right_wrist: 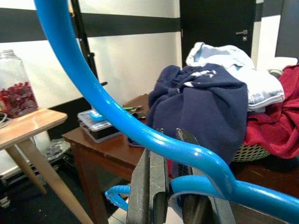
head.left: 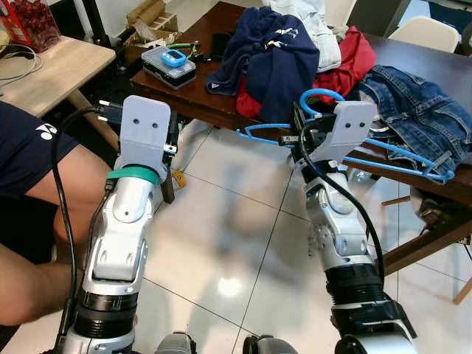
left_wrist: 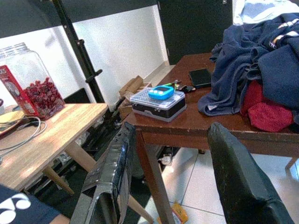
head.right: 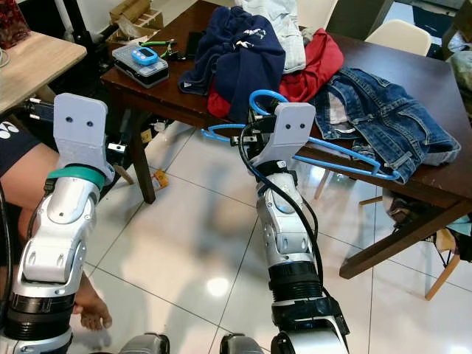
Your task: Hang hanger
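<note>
Head views: right gripper (head.right: 254,139) holds blue hanger (head.right: 346,164) by neck, level with table (head.right: 413,193) edge, over floor. Risk, judged: long arm of hanger lies by jeans (head.right: 387,118); swinging may snag denim or knock table; thin pinch near hook may let hanger twist.
Left wrist: left gripper (left_wrist: 182,172) fingers spread wide, empty, facing table.
Right wrist: fingers pressed together on hanger below hook; navy hoodie (right_wrist: 205,105) behind.
</note>
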`<state>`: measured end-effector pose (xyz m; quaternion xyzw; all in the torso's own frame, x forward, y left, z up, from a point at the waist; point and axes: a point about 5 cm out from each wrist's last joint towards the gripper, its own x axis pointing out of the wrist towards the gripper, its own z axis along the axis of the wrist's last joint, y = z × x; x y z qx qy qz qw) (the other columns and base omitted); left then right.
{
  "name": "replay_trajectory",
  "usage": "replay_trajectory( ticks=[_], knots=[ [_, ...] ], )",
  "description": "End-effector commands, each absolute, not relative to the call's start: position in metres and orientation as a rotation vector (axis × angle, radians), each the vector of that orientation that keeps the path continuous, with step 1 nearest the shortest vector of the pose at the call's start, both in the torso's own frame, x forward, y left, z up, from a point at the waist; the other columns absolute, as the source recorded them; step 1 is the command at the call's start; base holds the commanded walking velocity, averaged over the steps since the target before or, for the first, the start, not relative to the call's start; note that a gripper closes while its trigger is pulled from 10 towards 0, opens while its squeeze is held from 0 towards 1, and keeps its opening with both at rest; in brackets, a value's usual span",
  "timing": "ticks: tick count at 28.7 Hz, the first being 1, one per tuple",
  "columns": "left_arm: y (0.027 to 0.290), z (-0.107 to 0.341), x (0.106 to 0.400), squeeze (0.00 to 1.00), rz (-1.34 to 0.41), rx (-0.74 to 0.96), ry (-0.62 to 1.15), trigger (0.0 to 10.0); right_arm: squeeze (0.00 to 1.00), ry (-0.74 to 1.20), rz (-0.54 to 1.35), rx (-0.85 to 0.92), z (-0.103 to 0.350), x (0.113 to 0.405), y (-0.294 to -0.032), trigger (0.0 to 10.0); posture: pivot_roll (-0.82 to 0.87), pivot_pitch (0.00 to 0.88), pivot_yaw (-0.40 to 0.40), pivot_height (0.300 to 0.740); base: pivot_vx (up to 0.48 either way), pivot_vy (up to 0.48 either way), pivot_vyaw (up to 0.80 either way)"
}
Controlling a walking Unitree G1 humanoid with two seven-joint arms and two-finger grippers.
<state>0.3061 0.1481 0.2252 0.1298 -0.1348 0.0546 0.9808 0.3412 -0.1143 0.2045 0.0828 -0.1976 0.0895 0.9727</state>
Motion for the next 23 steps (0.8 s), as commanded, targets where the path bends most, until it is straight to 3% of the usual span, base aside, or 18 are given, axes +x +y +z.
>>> replay_trajectory(
  ticks=[1,16,23],
  knots=[
    [0.147,0.227,0.306,0.00,0.111,0.262,-0.282,10.0,0.00,-0.394,0.175,0.165,0.202,0.341,-0.115,10.0,0.13,0.041,0.014,0.740,0.469,0.000,0.00],
    [0.147,0.228,0.306,0.00,0.100,0.265,-0.283,10.0,0.00,-0.390,0.153,0.190,0.203,0.342,-0.118,10.0,0.13,0.041,0.013,0.740,0.460,0.000,0.00],
    [0.143,0.229,0.306,0.00,0.070,0.273,-0.293,10.0,0.00,-0.369,0.086,0.238,0.202,0.346,-0.129,10.0,0.13,0.040,0.014,0.740,0.458,0.000,-0.80]
  ],
)
